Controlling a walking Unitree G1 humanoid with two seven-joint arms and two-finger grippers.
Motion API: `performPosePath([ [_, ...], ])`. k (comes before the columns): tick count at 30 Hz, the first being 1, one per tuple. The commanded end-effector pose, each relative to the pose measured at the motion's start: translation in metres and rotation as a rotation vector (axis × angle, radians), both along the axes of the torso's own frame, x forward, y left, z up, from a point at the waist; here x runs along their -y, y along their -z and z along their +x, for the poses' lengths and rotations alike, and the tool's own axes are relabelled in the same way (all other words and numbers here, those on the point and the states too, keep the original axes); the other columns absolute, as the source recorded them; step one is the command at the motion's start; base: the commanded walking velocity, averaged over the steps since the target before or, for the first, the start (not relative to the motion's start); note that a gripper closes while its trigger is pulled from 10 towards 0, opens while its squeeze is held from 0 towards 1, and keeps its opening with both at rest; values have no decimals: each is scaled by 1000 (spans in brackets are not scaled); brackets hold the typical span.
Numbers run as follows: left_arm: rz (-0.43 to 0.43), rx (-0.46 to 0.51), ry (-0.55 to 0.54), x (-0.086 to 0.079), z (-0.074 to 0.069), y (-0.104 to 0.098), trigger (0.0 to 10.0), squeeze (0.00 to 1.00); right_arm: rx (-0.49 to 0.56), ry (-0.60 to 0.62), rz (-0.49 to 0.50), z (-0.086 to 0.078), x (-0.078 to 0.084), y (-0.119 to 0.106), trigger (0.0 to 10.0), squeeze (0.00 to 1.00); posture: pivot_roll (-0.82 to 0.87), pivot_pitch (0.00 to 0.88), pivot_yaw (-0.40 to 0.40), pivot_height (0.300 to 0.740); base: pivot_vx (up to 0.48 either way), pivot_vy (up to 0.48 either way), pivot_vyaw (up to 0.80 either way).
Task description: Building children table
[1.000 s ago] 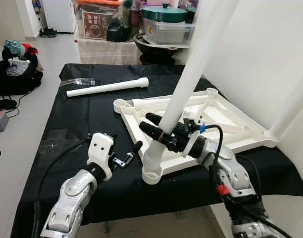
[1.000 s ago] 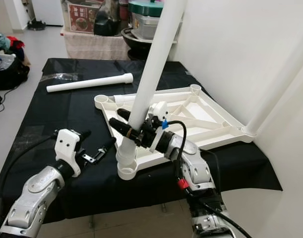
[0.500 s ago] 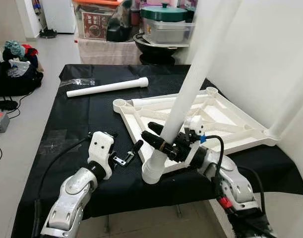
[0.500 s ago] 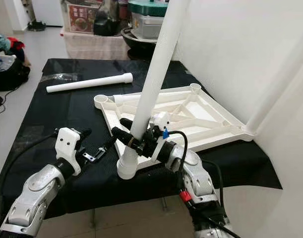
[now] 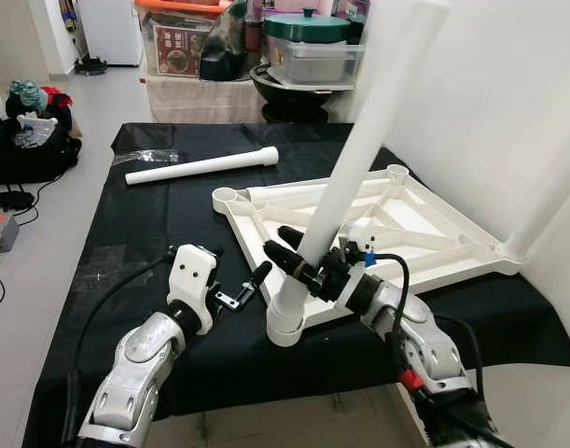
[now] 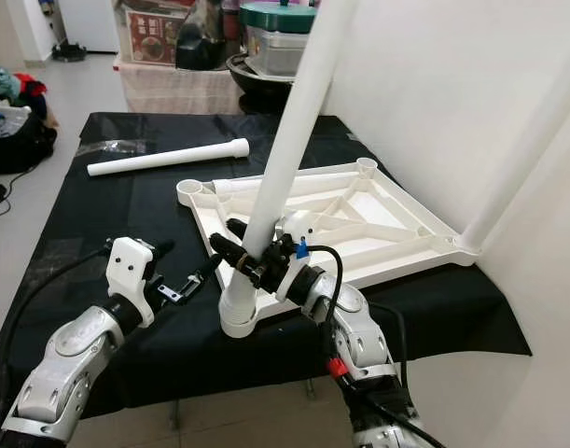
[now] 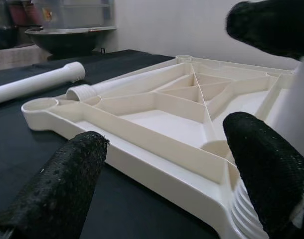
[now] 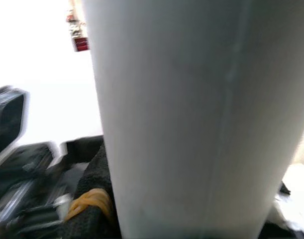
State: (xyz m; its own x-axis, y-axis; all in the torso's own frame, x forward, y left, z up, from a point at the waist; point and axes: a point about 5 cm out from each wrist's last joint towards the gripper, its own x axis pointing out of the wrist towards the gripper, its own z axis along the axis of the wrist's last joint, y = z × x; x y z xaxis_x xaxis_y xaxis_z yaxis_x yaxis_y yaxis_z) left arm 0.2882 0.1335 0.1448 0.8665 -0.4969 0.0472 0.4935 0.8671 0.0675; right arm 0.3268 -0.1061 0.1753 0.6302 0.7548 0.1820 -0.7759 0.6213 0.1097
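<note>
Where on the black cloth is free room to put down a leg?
Free: the cloth between the loose leg and the left pincer, and the far strip behind that leg. Crowded: the near corner of the tabletop, where the right pincer grips a tilted leg.

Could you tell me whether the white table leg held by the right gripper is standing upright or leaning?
Leaning. The table leg tilts up and to the right from the near corner socket, with the right gripper clamped around its lower part.
</note>
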Motion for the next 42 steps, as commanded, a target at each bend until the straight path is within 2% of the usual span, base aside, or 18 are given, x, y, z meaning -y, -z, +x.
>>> performPosePath([
  [1, -1, -11, 4, 1, -2, 2, 10000, 0, -61, 96, -27, 7, 12, 11, 10000, 0, 133, 0, -89, 740, 0, 0, 0],
  [11, -1, -8, 11, 2, 1, 1, 10000, 0, -131, 42, -32, -12, 9, 31, 10000, 0, 114, 0, -84, 740, 0, 0, 0],
  [16, 3, -10, 11, 1, 1, 1, 10000, 0, -148, 40, -34, -15, 9, 35, 10000, 0, 114, 0, -82, 740, 0, 0, 0],
  [20, 3, -9, 9, 0, 1, 1, 10000, 0, -161, 14, -65, -19, 7, 43, 10000, 0, 102, 0, -82, 740, 0, 0, 0],
  [22, -3, -8, 12, 2, 2, 1, 10000, 0, -186, -17, -123, -21, 5, 48, 10000, 0, 95, 0, -78, 740, 0, 0, 0],
  [25, -12, -6, 16, 7, 2, 0, 10000, 0, -193, -47, -148, -19, 5, 43, 10000, 0, 94, 0, -83, 740, 0, 0, 0],
  [26, -15, -10, 15, 7, 1, 1, 10000, 0, -169, -94, -180, -19, 3, 39, 10000, 0, 101, 0, -96, 740, 0, 0, 0],
  [29, -15, -12, 11, 6, 1, 2, 10000, 0, -163, -108, -192, -19, 2, 38, 10000, 0, 105, 0, -99, 740, 0, 0, 0],
  [32, -25, -14, -11, 0, 0, 1, 10000, 0, -150, -195, -166, -19, -9, 27, 10000, 0, 113, 0, -104, 740, 0, 0, 0],
  [42, -30, -15, -29, 0, -1, 2, 10000, 0, -142, -224, -184, -18, -17, 27, 10000, 0, 120, 0, -124, 740, 0, 0, 0],
])
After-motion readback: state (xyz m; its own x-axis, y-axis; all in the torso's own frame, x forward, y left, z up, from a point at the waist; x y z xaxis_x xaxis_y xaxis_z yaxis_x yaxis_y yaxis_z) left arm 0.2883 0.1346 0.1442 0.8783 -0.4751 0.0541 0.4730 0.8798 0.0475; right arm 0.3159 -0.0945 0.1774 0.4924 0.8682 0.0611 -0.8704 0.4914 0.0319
